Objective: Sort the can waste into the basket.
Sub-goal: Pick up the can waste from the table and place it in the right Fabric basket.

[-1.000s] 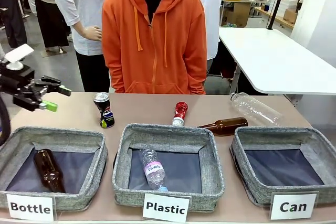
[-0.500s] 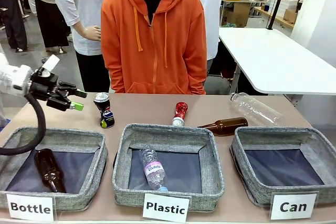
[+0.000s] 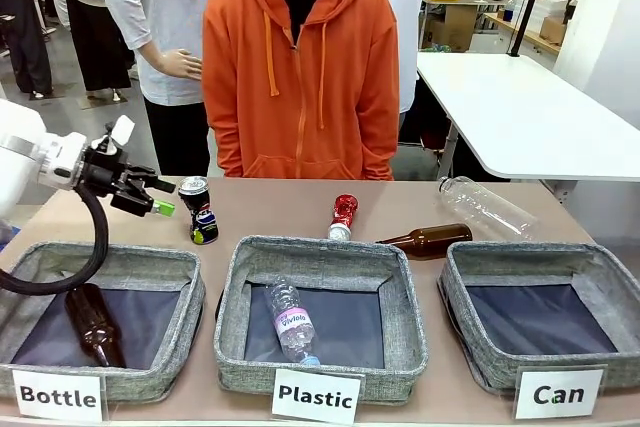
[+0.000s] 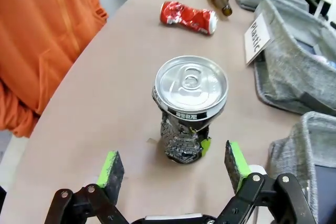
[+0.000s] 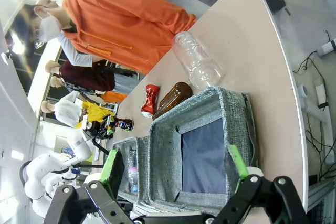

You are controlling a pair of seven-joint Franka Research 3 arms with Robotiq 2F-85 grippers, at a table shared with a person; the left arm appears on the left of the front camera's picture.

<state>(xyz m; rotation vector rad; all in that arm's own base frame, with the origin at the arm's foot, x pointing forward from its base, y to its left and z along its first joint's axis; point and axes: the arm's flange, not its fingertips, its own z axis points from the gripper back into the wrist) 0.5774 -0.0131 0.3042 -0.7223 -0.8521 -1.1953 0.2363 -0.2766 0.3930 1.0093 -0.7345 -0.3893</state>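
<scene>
Plainly, the black Pepsi can [image 4: 189, 108] could tip or skid if the left gripper [image 3: 162, 198], fingers spread and empty just beside it, closes off-centre on its crumpled lower body. It stands on the counter [image 3: 280, 209], silver top intact, well apart from the Can basket [image 3: 600, 259]. The right gripper [image 5: 173, 166] has its fingers spread too.
</scene>
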